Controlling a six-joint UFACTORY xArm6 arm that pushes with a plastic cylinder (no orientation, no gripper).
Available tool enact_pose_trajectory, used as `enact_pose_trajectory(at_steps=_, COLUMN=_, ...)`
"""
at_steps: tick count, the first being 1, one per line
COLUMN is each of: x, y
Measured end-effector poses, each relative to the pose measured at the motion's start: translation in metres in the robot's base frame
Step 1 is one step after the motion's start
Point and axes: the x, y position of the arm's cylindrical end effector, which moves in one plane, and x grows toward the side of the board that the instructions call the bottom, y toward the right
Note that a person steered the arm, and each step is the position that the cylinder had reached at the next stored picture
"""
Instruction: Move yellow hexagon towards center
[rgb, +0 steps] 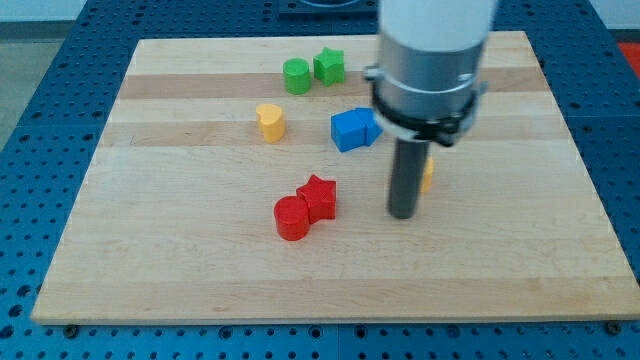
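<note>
the wooden board (200, 290) carries all blocks. i have no fingers, only a rod; my tip (402, 213) rests just left of the yellow hexagon (428, 174), which is mostly hidden behind the rod, right of center. it seems light, stiff and easy to slide; i should push its right side leftward.

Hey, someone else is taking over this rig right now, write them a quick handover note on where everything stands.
My tip is down on the wooden board, right of centre.
A yellow block, mostly hidden behind the rod, sits just to the tip's right; shape unclear, possibly the hexagon.
A second yellow block lies upper left of centre.
Red pair, blue pair, green pair sit apart.
Left: confirm which yellow is the hexagon, then push it to centre.
</note>
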Motion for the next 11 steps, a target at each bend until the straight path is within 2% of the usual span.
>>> enact_pose_trajectory(at_steps=1, x=-0.012, y=0.038)
enact_pose_trajectory(at_steps=4, x=-0.029, y=-0.014)
enact_pose_trajectory(at_steps=6, x=-0.058, y=0.005)
enact_pose_trajectory(at_steps=7, x=-0.062, y=-0.004)
enact_pose_trajectory(at_steps=11, x=-0.063, y=-0.096)
